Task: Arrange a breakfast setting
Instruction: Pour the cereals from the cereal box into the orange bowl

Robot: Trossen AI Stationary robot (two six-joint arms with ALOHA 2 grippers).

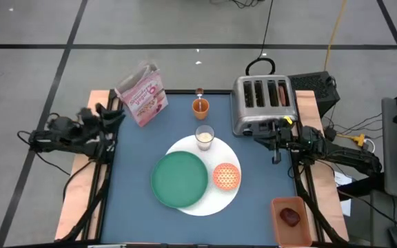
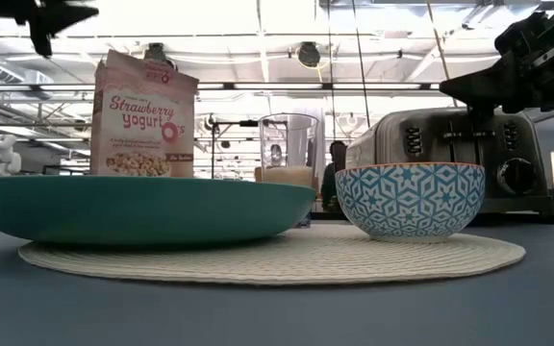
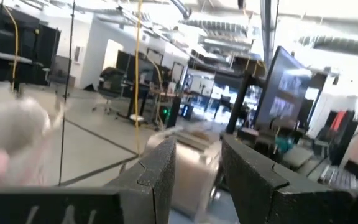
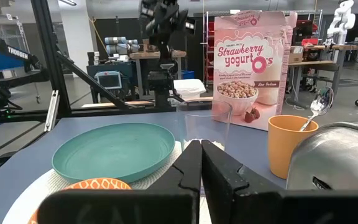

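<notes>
The large white round plate [image 1: 205, 201], woven in texture like a placemat, lies at the centre of the blue table [image 1: 136, 213]. On its left half rests the smaller green plate [image 1: 178, 179]; on its right half stands the small orange bowl [image 1: 227, 176], patterned orange inside in the high and right wrist views, although the low view shows a blue star pattern on its wall. The clear glass of milk [image 1: 205, 137] stands on the plate's far rim. Beyond it stands the orange cup [image 1: 200, 106], with the spoon [image 4: 317, 104] leaning inside; its handle is silver. The pink cereal bag [image 1: 143, 95] stands upright at the far left corner of the table. Its front reads "Strawberry yogurt O's"; the small line at its top edge is partly cut off and not legible.

The silver four-slot toaster [image 1: 262, 105] stands at the far right, just beside the glass. A brown tray [image 1: 291, 219] holding a dark red item sits on the right edge of the table, partly cut off by the frame.

The left gripper [image 1: 113, 116] hangs over the left table edge near the cereal bag, its fingers apart with nothing between them. The right gripper [image 1: 276, 153] hangs just in front of the toaster, fingers pressed together, holding nothing.

In the left wrist view the surroundings are partly blurred, but desks, chairs and a large monitor can be made out.
</notes>
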